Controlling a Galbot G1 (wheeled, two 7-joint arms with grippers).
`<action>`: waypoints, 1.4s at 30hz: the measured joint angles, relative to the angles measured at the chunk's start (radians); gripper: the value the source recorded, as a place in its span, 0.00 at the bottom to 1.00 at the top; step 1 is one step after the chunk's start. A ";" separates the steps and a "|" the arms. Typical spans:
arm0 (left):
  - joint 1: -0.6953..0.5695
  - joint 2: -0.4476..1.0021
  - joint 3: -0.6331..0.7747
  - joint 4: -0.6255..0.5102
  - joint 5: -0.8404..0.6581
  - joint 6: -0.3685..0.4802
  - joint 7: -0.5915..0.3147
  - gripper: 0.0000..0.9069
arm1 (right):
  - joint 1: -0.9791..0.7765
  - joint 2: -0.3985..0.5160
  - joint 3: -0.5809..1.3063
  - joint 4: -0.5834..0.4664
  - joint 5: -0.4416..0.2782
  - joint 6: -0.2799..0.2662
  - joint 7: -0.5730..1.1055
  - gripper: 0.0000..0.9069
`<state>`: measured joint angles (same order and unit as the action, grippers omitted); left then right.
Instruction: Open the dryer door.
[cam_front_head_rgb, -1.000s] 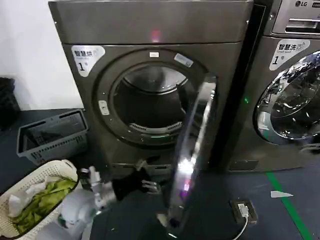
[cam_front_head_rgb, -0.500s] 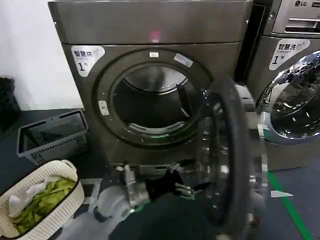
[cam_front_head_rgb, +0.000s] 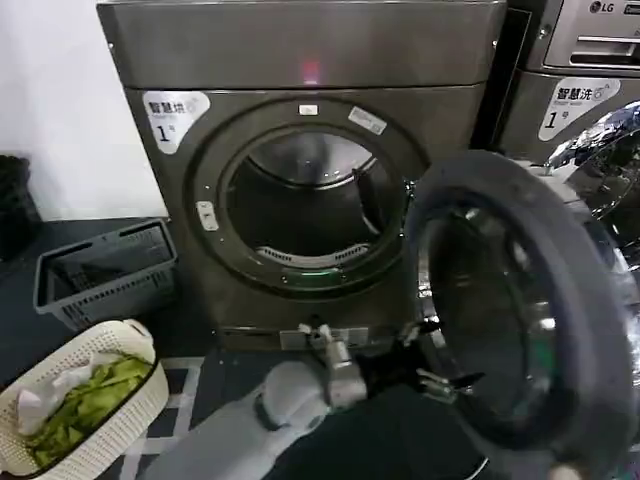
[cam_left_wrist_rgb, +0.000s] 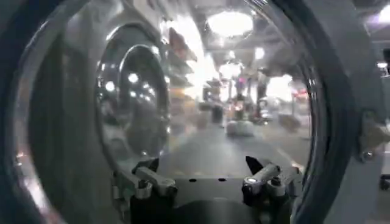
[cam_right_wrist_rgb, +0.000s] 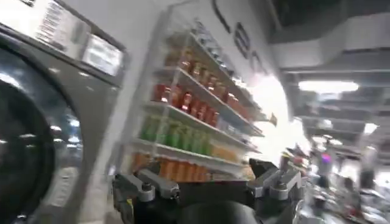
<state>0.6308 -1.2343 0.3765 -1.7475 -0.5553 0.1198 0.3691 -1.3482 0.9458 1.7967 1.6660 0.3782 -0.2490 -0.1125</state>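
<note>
Two baskets sit on the dark floor at the far left of the head view: a grey plastic basket (cam_front_head_rgb: 105, 270) farther back, and a white woven basket (cam_front_head_rgb: 75, 400) nearer, with green cloth (cam_front_head_rgb: 75, 405) in it.

To their right stands the dryer (cam_front_head_rgb: 300, 170), a big grey-bronze machine with a white "1" sticker (cam_front_head_rgb: 175, 113) at its upper left and a small red light (cam_front_head_rgb: 311, 70) on its top panel. Its round opening is uncovered, so the dark drum (cam_front_head_rgb: 300, 210) shows inside.

Low in front of the dryer, the left arm (cam_front_head_rgb: 260, 410) reaches across toward the right. The left end effector (cam_front_head_rgb: 432, 372) is at the lower near edge of the dryer door (cam_front_head_rgb: 520, 320). In the left wrist view the left end effector (cam_left_wrist_rgb: 204, 182) has its fingers (cam_left_wrist_rgb: 152, 181) spread apart and grasps nothing, with the glass of the dryer door (cam_left_wrist_rgb: 201, 91) just in front of them.

The dryer door is swung out to the right of the opening, well away from the front of the dryer. Its grey inner face and dark glass turn toward the camera.

Farther right stands an LG machine (cam_front_head_rgb: 590, 60) with its own shiny round door (cam_front_head_rgb: 610, 160).

In the right wrist view, the right end effector (cam_right_wrist_rgb: 207, 182) has its fingers spread apart and grasps nothing, near the front of a grey machine (cam_right_wrist_rgb: 42, 109).
</note>
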 joint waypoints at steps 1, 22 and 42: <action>-0.015 -0.016 0.017 0.015 0.002 -0.004 -0.002 1.00 | -0.001 0.009 0.014 0.005 0.002 -0.008 0.009 1.00; -0.277 -0.311 0.180 0.334 0.014 -0.099 -0.165 1.00 | -0.052 0.089 0.141 0.078 0.057 0.009 0.000 1.00; -0.311 -0.375 0.196 0.447 0.140 -0.167 -0.249 1.00 | -0.054 0.079 0.136 0.087 0.053 -0.005 0.008 1.00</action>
<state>0.3197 -1.6090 0.5730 -1.3007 -0.4149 -0.0470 0.1205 -1.4024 1.0249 1.9331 1.7527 0.4315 -0.2544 -0.1049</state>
